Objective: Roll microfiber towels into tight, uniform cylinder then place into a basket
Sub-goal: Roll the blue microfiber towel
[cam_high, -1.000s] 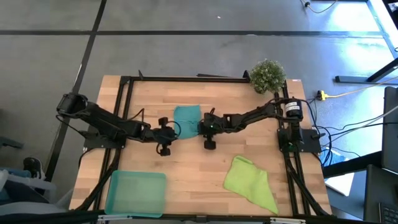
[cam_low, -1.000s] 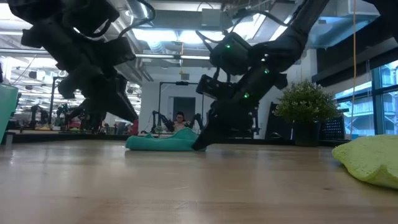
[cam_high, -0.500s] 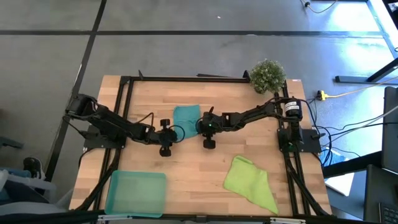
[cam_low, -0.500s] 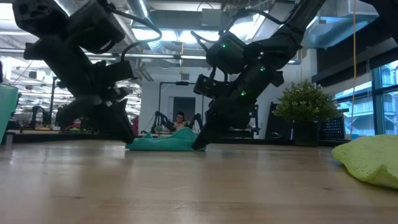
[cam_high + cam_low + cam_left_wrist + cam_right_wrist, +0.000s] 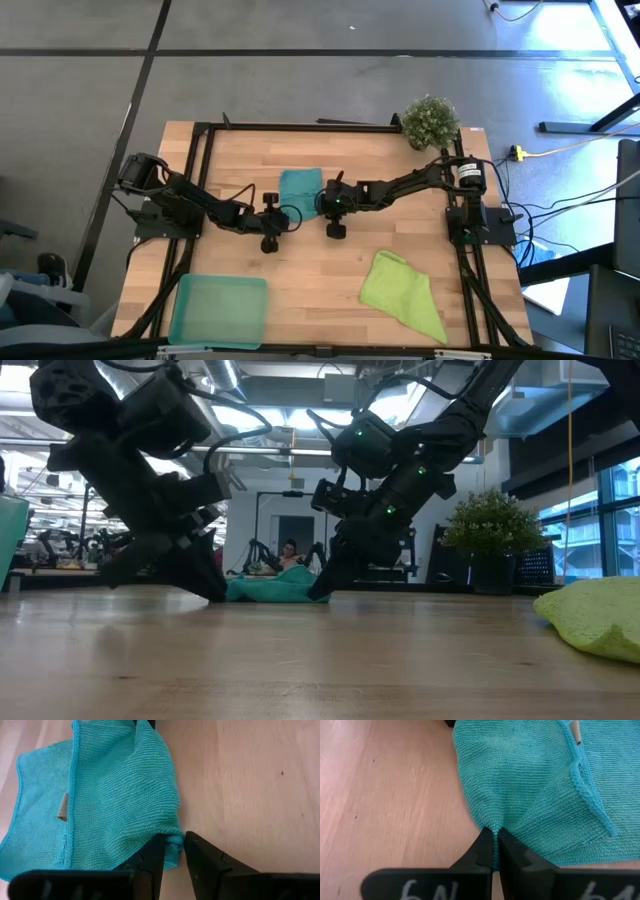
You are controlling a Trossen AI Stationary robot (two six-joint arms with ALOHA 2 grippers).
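Note:
The teal towel [image 5: 300, 189] lies in the middle of the table, partly folded over on itself, with both grippers at its near side. My left gripper [image 5: 287, 213] comes in from the left and is part open at the towel's near-left corner. My right gripper [image 5: 322, 204] comes in from the right and is shut on the near-right edge. In the low view both grippers' tips, left [image 5: 215, 592] and right [image 5: 318, 592], are down at the tabletop at the ends of the towel [image 5: 275, 588]. The lime towel [image 5: 405, 291] lies crumpled at the near right. The basket [image 5: 218, 311] stands at the near left. My left gripper has the corner [image 5: 175, 841] of the towel's folded-over part between its two fingers [image 5: 152, 852]. The fingers slant down from the table's left. The towel lies slack on the table beyond them. My right gripper pinches the towel's edge [image 5: 494, 832] between its two fingers [image 5: 482, 845], and the cloth puckers toward them. The fingers slant down from the table's right. The rest of the towel lies on the wood.
A potted plant [image 5: 430, 121] stands at the far right corner. A black frame [image 5: 200, 150] runs round the table's sides. Bare wood [image 5: 310, 270] lies between the basket and the lime towel.
My left gripper has come down to the tabletop and a little toward the right, ending at the teal towel's left end. My right gripper has stayed put at the towel's right end.

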